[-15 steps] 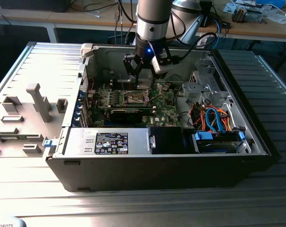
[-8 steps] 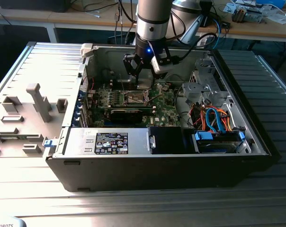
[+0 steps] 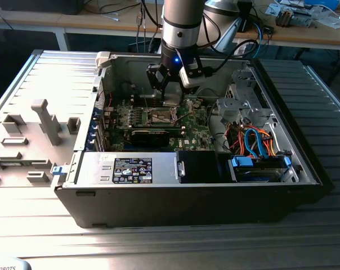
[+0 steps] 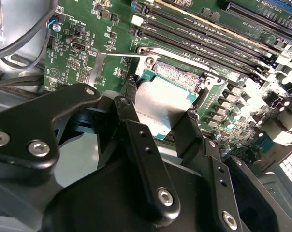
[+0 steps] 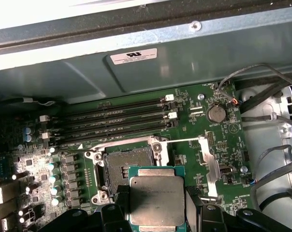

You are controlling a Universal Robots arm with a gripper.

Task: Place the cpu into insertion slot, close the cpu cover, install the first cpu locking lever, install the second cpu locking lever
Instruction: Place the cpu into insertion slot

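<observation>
Arm's gripper (image 4: 161, 126) is narrowed onto the cpu (image 4: 160, 104), with a black finger (image 4: 131, 121) pinching each opposite edge, silver face up. Chip hangs over one edge of the insertion slot (image 5: 126, 166), not seated; can't tell if it touches the slot rim. Slot's dark contact field is uncovered, silver frame around it. A silver lever bar (image 5: 209, 164) lies just beside the slot. Long black memory slots (image 5: 117, 121) run along the slot's side away from the gripper, and a coin cell (image 5: 215, 114) sits further out. All inside the open computer case (image 3: 187, 202).
</observation>
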